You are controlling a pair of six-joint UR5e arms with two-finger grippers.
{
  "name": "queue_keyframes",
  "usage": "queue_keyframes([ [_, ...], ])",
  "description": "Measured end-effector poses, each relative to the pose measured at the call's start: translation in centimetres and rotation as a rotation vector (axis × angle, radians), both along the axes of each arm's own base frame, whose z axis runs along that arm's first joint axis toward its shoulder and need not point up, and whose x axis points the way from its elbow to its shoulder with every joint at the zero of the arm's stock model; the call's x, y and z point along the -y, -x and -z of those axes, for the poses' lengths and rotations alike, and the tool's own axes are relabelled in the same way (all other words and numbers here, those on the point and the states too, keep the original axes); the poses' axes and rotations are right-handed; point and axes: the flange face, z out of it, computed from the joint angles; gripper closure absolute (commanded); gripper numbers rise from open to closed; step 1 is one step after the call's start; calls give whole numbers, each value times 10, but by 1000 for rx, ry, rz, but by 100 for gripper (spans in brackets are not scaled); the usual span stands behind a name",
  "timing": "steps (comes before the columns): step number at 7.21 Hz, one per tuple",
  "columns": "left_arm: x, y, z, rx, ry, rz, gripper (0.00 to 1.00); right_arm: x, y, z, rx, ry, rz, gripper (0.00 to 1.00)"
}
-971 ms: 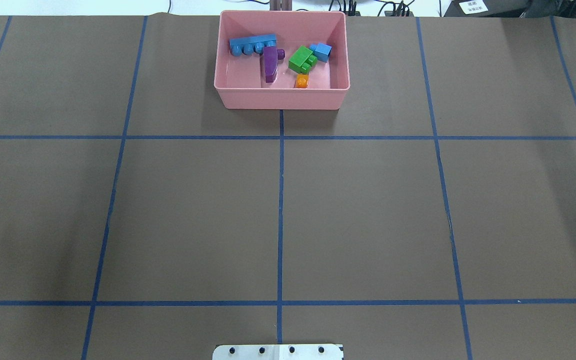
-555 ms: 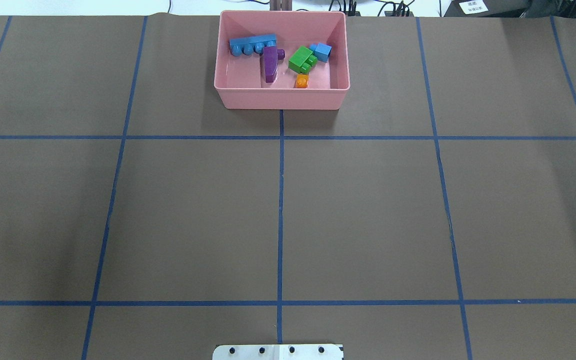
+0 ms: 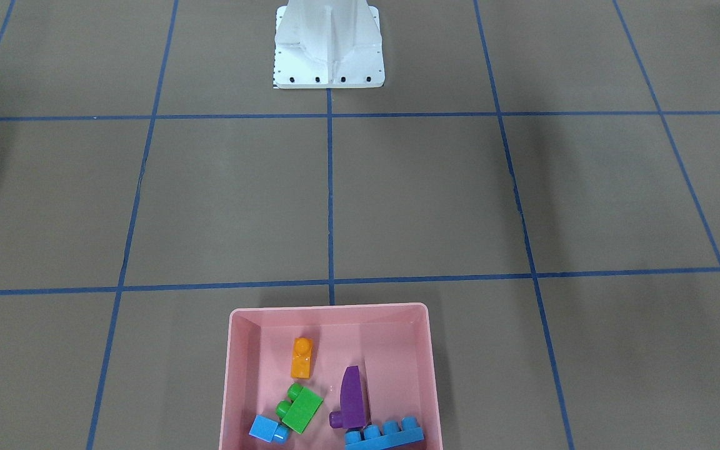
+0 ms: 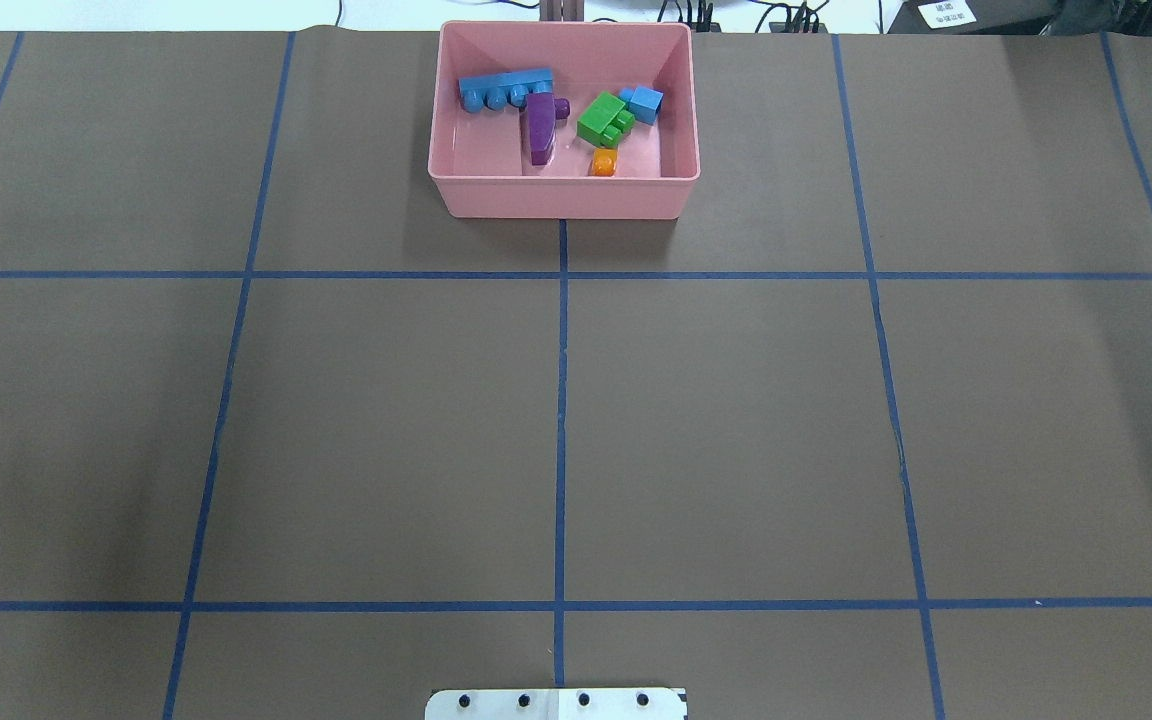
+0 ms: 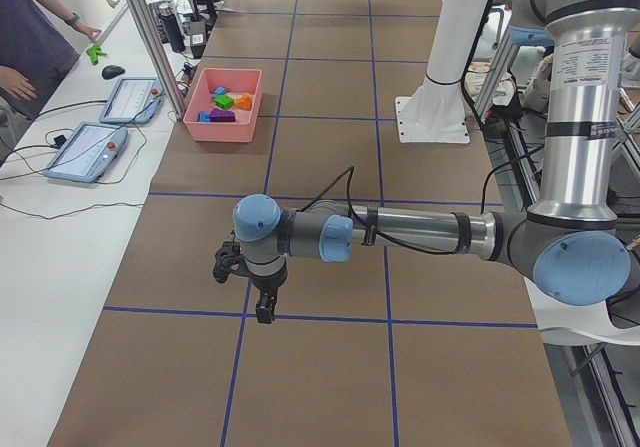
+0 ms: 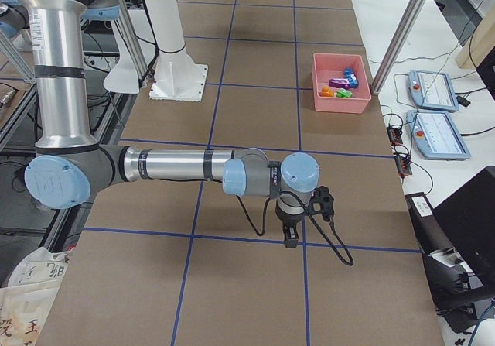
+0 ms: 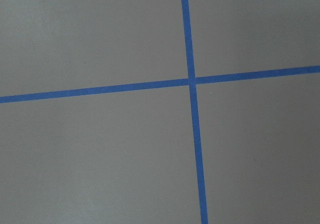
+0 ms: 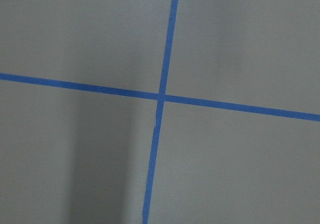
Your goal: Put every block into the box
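Note:
The pink box (image 4: 564, 198) stands at the far middle of the table. Inside it lie the long blue block (image 4: 506, 88), the purple sloped block (image 4: 539, 128), the green block (image 4: 604, 120), the small blue cube (image 4: 645, 103) and the orange block (image 4: 603, 163). The front-facing view shows the same box (image 3: 329, 312) with the orange block (image 3: 301, 358) nearest the robot. My left gripper (image 5: 262, 312) shows only in the left side view, well above a tape line, far from the box. My right gripper (image 6: 291, 241) shows only in the right side view. I cannot tell whether either is open or shut.
The white robot base (image 4: 556, 704) sits at the near middle edge of the table. Blue tape lines cross the brown table cover. Tablets (image 5: 95, 137) and cables lie on a white bench beyond the box, where a person stands.

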Motion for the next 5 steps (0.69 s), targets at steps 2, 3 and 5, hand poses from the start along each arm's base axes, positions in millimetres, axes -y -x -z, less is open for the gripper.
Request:
queue_keyframes([
  [2,0,0,0,-1,1,0,0,-2,0,-1,1,4,-2,0],
  [3,0,0,-1,-2,2,0,0,-2,0,-2,2,6,-2,0],
  [5,1,0,0,-2,4,3,0,-4,-1,-3,5,9,-4,0],
])
